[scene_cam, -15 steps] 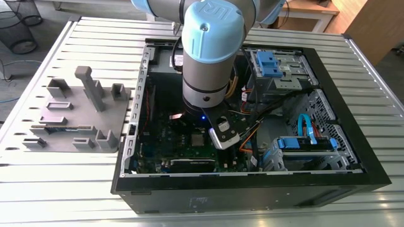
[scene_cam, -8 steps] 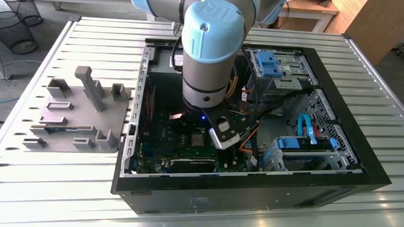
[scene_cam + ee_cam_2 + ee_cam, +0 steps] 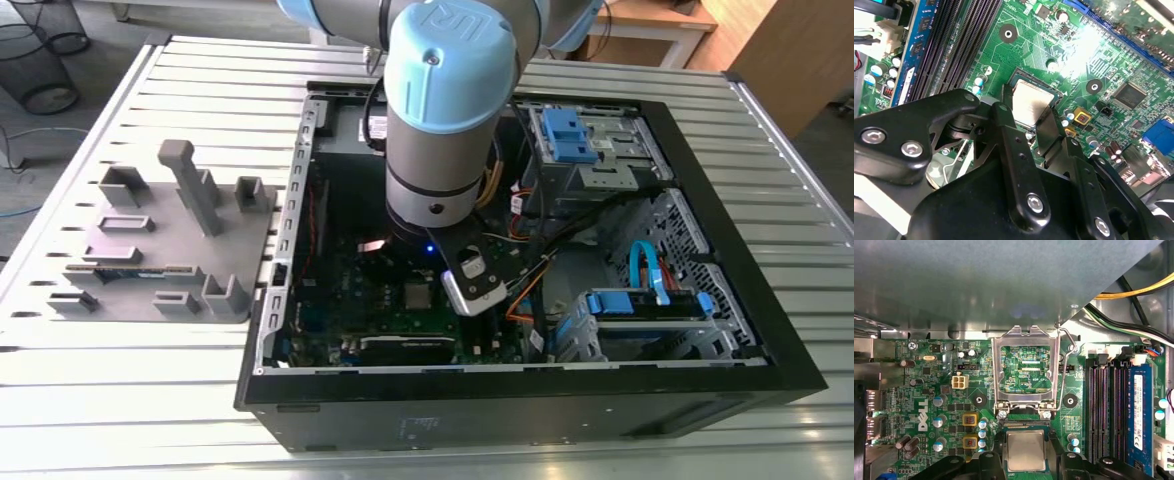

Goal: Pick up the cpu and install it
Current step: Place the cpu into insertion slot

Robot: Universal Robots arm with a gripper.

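**Claw / cpu.** Claw (image 3: 1029, 114) was closed to a narrow gap on the cpu (image 3: 1030, 105), with one finger (image 3: 1004, 125) against each of two opposite edges. The cpu lay flat, metal top up, directly between the fingertips, so there was no offset to either side.

**Position.** The cpu was over the socket (image 3: 1026, 424), near the middle of the motherboard (image 3: 929, 385), with the mem. slots (image 3: 1104, 405) alongside. The retention frame (image 3: 1026, 335) stood hinged open just beside one cpu edge, lever (image 3: 1068, 365) swung clear.

**Alignment.** The chip is square, so no long axis. Its edges ran parallel w/ the socket edges.

**Seating.** Fully seated or just above the socket: could not tell, as the fingers hid the seam.

**Support.** The PC case (image 3: 534, 395) sat on the worktop (image 3: 134, 400), toward its edge on the exterior view's right.
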